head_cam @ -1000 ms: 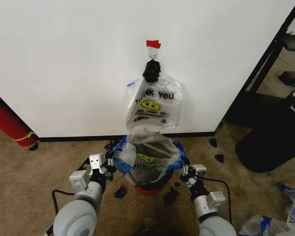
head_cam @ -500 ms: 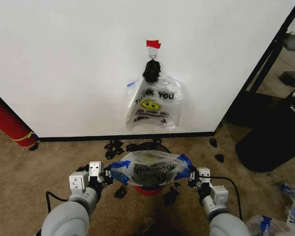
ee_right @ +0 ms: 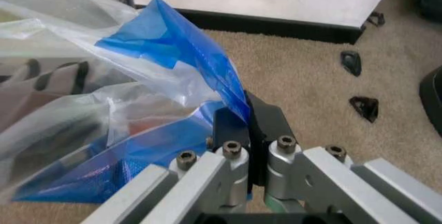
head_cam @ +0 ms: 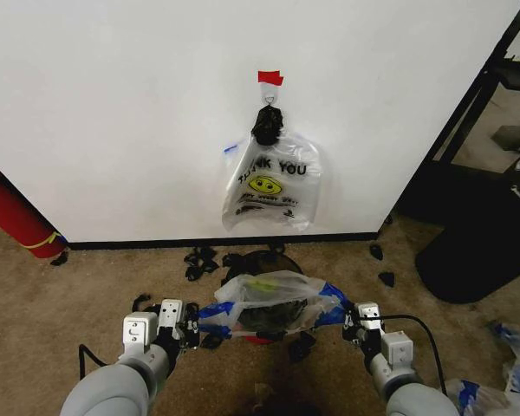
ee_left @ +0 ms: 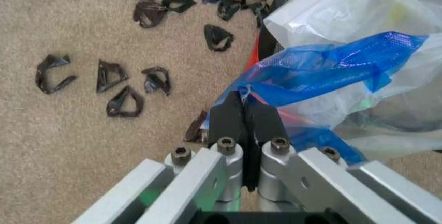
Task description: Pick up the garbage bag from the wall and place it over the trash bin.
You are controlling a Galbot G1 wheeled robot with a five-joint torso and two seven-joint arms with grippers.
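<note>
Head view: high vantage, looking forward and down at the wall (head_cam: 113, 113) and the carpet floor (head_cam: 61, 295) below it, both arms entering from the near edge. Wide and distant.

Left wrist view: sits just behind the left hand (ee_left: 247, 111), very close, facing along its fingers down onto carpet.

Right wrist view: just behind the right hand (ee_right: 250, 118), equally close, facing toward the wall's baseboard.

Shared: all three views take in the garbage bag (head_cam: 273, 299) stretched between the hands; each wrist view covers one blue end.
</note>
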